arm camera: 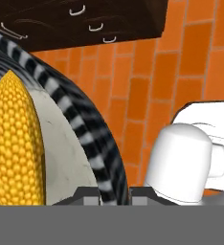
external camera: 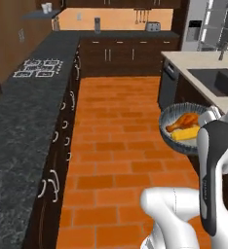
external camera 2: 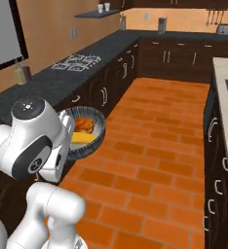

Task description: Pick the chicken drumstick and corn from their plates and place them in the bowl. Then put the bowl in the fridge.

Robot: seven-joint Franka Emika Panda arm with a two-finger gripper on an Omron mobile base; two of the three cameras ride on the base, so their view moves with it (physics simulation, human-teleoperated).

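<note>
The robot's tool [arm camera: 115, 194], closed on the rim of the round dark grey bowl [external camera: 170, 138] with a ribbed pale inside, holds it above the orange brick floor [external camera: 111, 146], with the orange-brown chicken drumstick [external camera: 183, 120] and yellow corn cob [external camera: 185, 134] lying inside.

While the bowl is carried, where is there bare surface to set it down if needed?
Free: the long dark speckled counter between the stovetop and the near edge; the beige island top beside the sink. Crowded: the ribbed dark grey bowl itself, holding the orange-brown chicken drumstick and yellow corn cob.
</note>
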